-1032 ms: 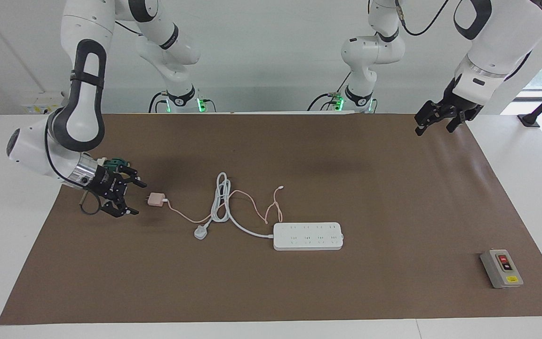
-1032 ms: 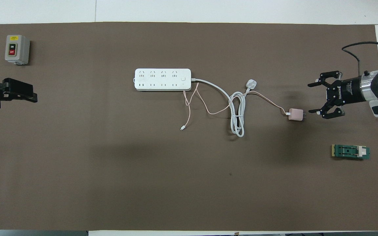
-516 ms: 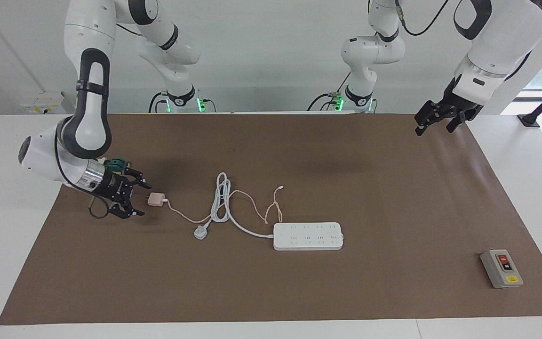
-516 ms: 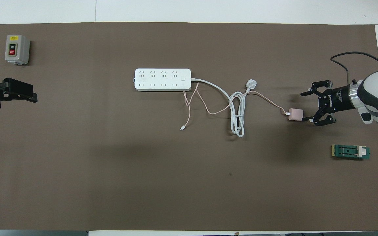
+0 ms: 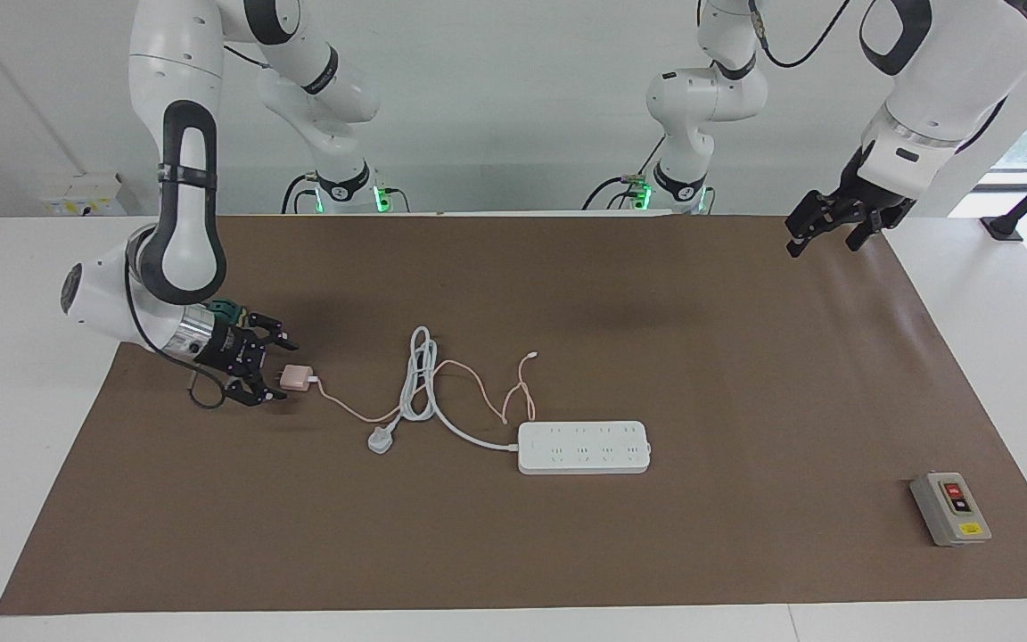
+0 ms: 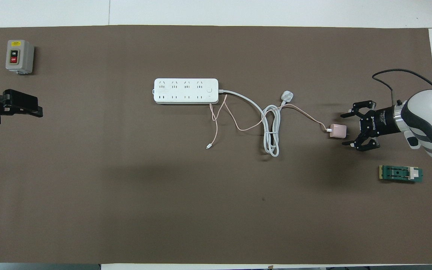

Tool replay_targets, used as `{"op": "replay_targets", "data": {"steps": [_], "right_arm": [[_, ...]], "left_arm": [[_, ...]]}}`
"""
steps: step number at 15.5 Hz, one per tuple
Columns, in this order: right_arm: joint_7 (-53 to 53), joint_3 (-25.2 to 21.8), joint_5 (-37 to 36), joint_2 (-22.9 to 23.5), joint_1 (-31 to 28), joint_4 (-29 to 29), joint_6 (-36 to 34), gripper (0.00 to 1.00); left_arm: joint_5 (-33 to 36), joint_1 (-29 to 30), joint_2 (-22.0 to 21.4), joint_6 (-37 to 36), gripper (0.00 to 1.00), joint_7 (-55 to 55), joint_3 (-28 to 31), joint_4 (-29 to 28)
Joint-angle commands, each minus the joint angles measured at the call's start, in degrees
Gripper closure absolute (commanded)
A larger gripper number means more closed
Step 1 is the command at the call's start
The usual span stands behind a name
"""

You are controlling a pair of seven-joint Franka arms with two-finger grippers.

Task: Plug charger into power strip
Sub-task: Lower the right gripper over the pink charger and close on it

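Observation:
The charger (image 5: 297,378) (image 6: 338,131), a small pale pink cube, lies on the brown mat toward the right arm's end, prongs pointing at my right gripper (image 5: 280,370) (image 6: 345,129). That gripper is low over the mat and open, one fingertip on each side of the charger's prong end, not closed on it. The charger's thin pink cable (image 6: 238,127) trails to the power strip (image 5: 583,447) (image 6: 186,90), a long white multi-socket bar lying flat mid-table. My left gripper (image 5: 821,245) (image 6: 21,107) waits open in the air over the mat's edge at the left arm's end.
The strip's thick white cord (image 6: 272,131) lies coiled between charger and strip, ending in a white three-pin plug (image 5: 380,440) (image 6: 287,95). A grey box with red and black buttons (image 5: 950,508) (image 6: 19,56) sits at the left arm's end. A green part (image 6: 401,173) lies near the right arm.
My right gripper has come down toward the charger, and its open fingers now flank the prong end. The charger, strip and left arm have not moved.

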Motion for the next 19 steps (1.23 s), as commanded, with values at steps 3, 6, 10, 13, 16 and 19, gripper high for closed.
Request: {"op": "replay_targets", "data": {"steps": [3, 6, 10, 13, 16, 19], "right_arm": [[-1.76, 0.14, 1.22, -1.94, 0.11, -3.61, 4.31, 0.00], [-1.76, 0.23, 1.22, -2.11, 0.11, -4.06, 4.93, 0.00], [-2.11, 0.23, 1.22, -2.29, 0.20, -4.67, 4.93, 0.04], [-3.87, 0.23, 1.22, -2.38, 0.29, -5.02, 5.02, 0.12], [-4.05, 0.23, 1.22, -2.38, 0.29, -5.02, 5.11, 0.16], [-5.09, 0.23, 1.22, -2.38, 0.29, -5.02, 5.11, 0.25]], "left_arm": [[-0.72, 0.56, -1.17, 0.44, 0.00, 0.25, -0.20, -1.24], [-0.72, 0.56, -1.17, 0.44, 0.00, 0.25, -0.20, -1.24], [-0.72, 0.56, -1.17, 0.44, 0.00, 0.25, -0.20, -1.24], [-0.72, 0.56, -1.17, 0.44, 0.00, 0.25, -0.20, -1.24], [-0.72, 0.56, -1.17, 0.44, 0.00, 0.25, -0.20, -1.24], [-0.72, 0.56, -1.17, 0.44, 0.00, 0.25, -0.20, -1.24]]}}
